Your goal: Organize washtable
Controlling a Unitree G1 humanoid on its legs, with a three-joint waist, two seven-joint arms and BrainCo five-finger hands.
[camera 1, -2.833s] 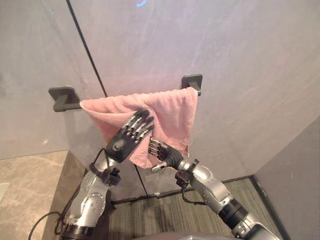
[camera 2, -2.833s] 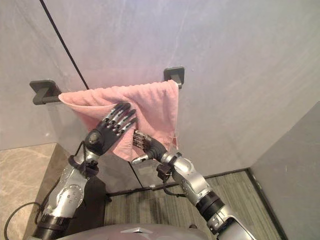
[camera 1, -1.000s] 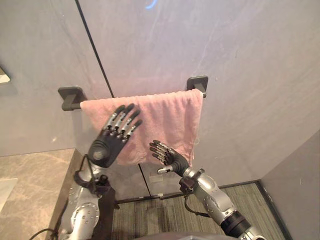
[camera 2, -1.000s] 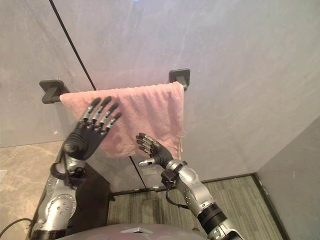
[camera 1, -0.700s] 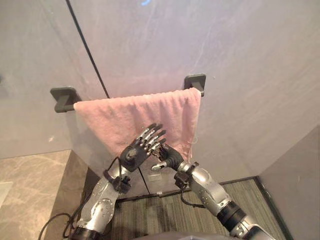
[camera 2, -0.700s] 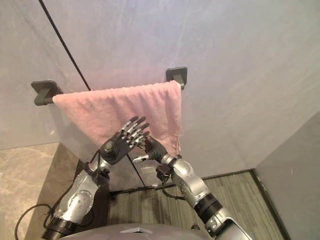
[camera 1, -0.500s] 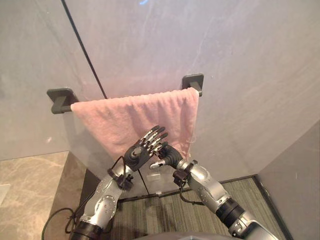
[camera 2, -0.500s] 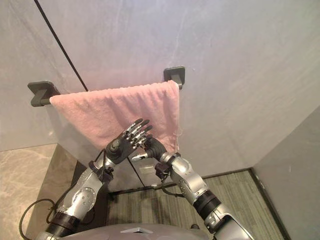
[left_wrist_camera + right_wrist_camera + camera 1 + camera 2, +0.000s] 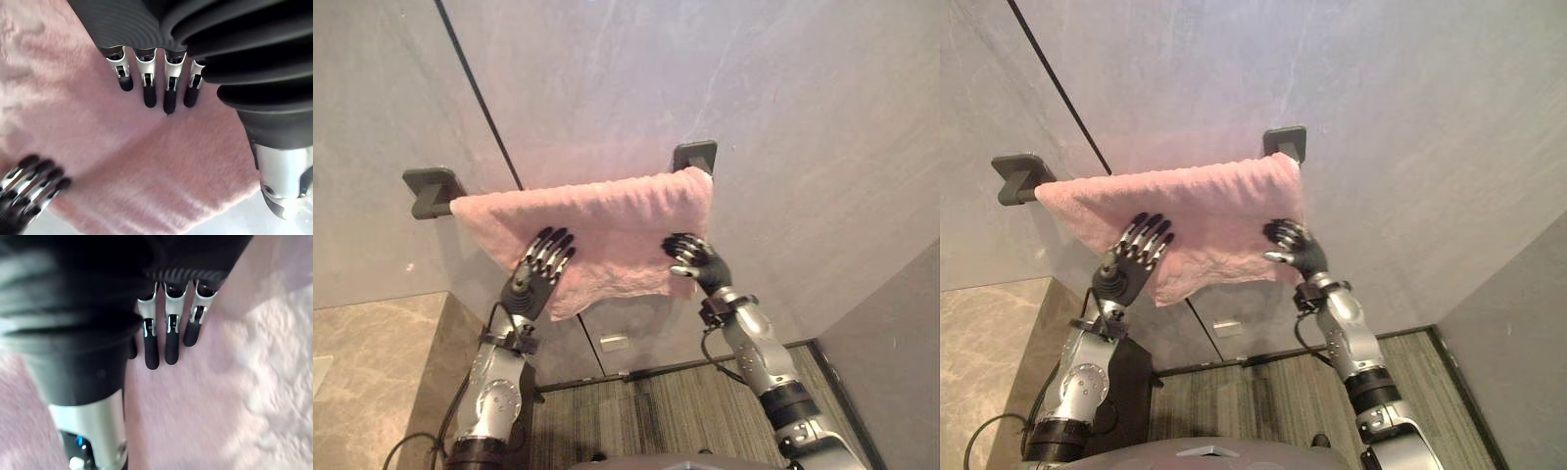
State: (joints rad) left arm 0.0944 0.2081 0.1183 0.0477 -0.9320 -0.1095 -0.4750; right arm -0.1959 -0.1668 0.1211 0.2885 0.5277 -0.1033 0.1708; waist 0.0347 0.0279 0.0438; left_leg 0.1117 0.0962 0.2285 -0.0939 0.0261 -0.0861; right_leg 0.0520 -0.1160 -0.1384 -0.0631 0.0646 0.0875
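A pink towel (image 9: 607,220) hangs over a dark bar between two wall brackets, the left bracket (image 9: 429,188) and the right bracket (image 9: 695,155). My left hand (image 9: 534,278) lies flat on the towel's lower left part, open, its fingers (image 9: 149,93) straight against the cloth. My right hand (image 9: 695,264) presses the towel's lower right edge, also open, with straight fingers (image 9: 168,340) resting on the pink cloth. The towel's lower hem is fairly straight between the two hands.
The grey wall has a dark vertical seam (image 9: 475,93) behind the bar. A marble counter (image 9: 362,372) lies at the lower left. A striped floor (image 9: 656,411) and a small white wall plate (image 9: 614,342) lie below the towel.
Both hands were close together under the towel's lower middle. They have spread apart, left one to the left, right one to the right edge, and the hem is lifted.
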